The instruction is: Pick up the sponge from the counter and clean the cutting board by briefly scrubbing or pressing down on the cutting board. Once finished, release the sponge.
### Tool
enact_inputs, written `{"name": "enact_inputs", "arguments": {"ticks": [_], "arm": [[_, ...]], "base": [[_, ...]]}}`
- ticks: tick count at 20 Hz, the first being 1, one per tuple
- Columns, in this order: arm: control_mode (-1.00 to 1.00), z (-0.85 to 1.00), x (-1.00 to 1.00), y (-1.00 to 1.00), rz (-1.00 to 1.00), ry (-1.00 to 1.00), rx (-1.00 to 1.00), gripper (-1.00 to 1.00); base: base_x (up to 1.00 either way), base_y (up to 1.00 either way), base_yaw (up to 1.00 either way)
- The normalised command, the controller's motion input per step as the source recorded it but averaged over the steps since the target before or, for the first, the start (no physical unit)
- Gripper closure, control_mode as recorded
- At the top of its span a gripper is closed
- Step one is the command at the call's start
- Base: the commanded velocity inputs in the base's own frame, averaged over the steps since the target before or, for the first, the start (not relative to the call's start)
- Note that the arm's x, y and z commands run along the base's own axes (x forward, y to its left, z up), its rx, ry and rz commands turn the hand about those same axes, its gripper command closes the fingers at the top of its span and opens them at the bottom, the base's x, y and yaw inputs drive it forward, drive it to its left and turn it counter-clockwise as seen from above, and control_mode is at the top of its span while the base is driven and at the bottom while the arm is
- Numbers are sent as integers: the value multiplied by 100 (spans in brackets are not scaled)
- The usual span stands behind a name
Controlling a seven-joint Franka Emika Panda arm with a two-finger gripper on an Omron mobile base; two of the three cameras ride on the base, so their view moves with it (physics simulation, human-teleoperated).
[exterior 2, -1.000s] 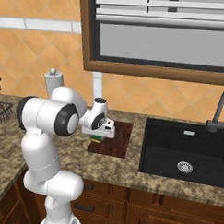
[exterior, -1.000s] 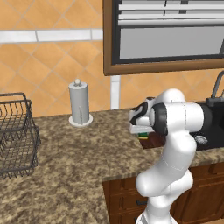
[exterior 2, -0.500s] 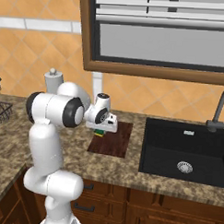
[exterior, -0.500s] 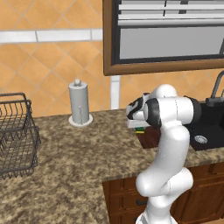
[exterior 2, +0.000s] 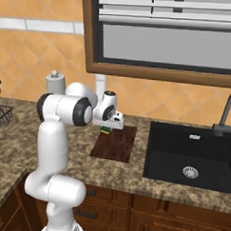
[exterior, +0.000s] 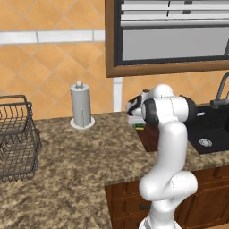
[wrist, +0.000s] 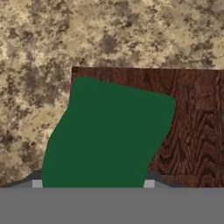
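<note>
My gripper (exterior 2: pixel 107 128) is shut on the sponge (exterior 2: pixel 105 131), a small yellow block with a dark green layer. It holds the sponge at the far left corner of the cutting board (exterior 2: pixel 117 145), a dark reddish-brown wooden rectangle on the speckled counter (exterior 2: pixel 110 170). In the hand view the sponge's green face (wrist: pixel 107 135) covers the corner of the cutting board (wrist: pixel 197 118), with bare counter (wrist: pixel 43 43) beside it. The left base view has the sponge (exterior: pixel 139 126) under the gripper (exterior: pixel 136 121), at the edge of the cutting board (exterior: pixel 150 136). I cannot tell whether the sponge touches the wood.
A black sink basin (exterior 2: pixel 191 156) with a faucet (exterior 2: pixel 225 115) lies right of the board. A paper towel holder (exterior: pixel 81 106) stands at the back wall, left of the hand. A wire basket (exterior: pixel 15 134) sits at the counter's far left. A window frame hangs above.
The hand with the sponge has shifted slightly toward the back left corner of the board, and the arm's elbow has risen a little. The grip stays shut.
</note>
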Motion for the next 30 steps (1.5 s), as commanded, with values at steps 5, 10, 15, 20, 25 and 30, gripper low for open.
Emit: {"name": "enact_inputs", "arguments": {"ticks": [5,10,15,20,25,30], "arm": [[-100,-13,63,0,0,-1,0,100],[-100,-24,45,0,0,0,0,100],[-100,-13,18,-20,0,0,0,100],[-100,-4,8,-41,0,3,0,100],[-100,0,-1,-38,0,11,0,100],[-100,0,-14,-12,0,12,2,100]], "base": [[0,0,0],[0,0,0],[0,0,0],[0,0,0],[0,0,0],[0,0,0]]}}
